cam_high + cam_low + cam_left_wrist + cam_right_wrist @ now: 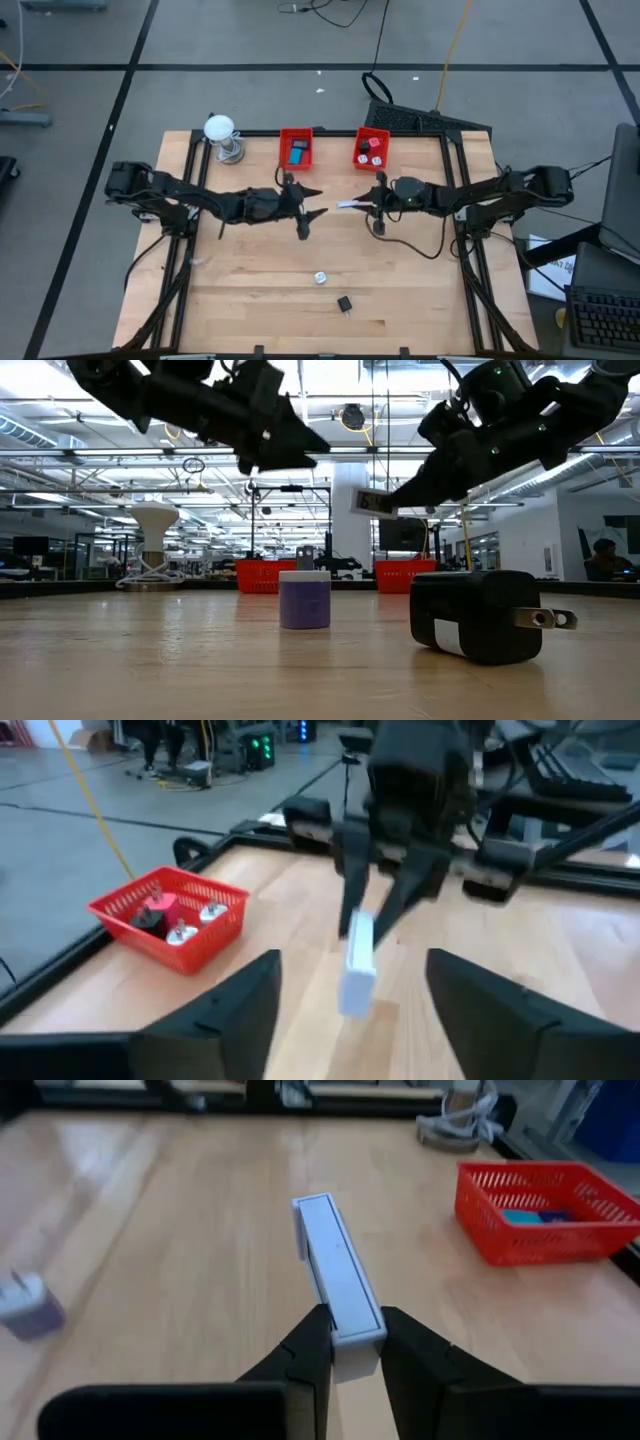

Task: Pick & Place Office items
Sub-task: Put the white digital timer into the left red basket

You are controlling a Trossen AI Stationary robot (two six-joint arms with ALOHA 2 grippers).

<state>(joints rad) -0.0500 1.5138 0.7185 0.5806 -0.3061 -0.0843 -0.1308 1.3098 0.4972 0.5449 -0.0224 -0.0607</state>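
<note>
My right gripper (pixel 355 1330) hangs above the table's middle, shut on a pale blue-white flat bar (pixel 335 1275), which also shows in the high view (pixel 350 204). My left gripper (pixel 316 202) is open, higher than the right one and facing it, with its fingers just short of the bar's free end (pixel 357 982). A small pale piece (pixel 320 277) and a black cube with plug prongs (pixel 344 303) stand on the table near its near edge. Two red bins (pixel 296 148) (pixel 372 148) at the far edge hold cyan, black, white and pink pieces. My right gripper pinches the bar's end nearest it (pixel 352 1338) between its two fingers (pixel 310 1345). The fingers come about level from the table's right and lie along the bar. The bar is lifted clear and sticks out past the fingertips toward the left gripper, slightly tilted (pixel 372 502).
A white ball on a metal stand (pixel 222 135) sits at the far left, beside the left bin. Black frame rails (pixel 455 200) border the table's sides. Bare wood lies between the grippers and the two pieces near the near edge.
</note>
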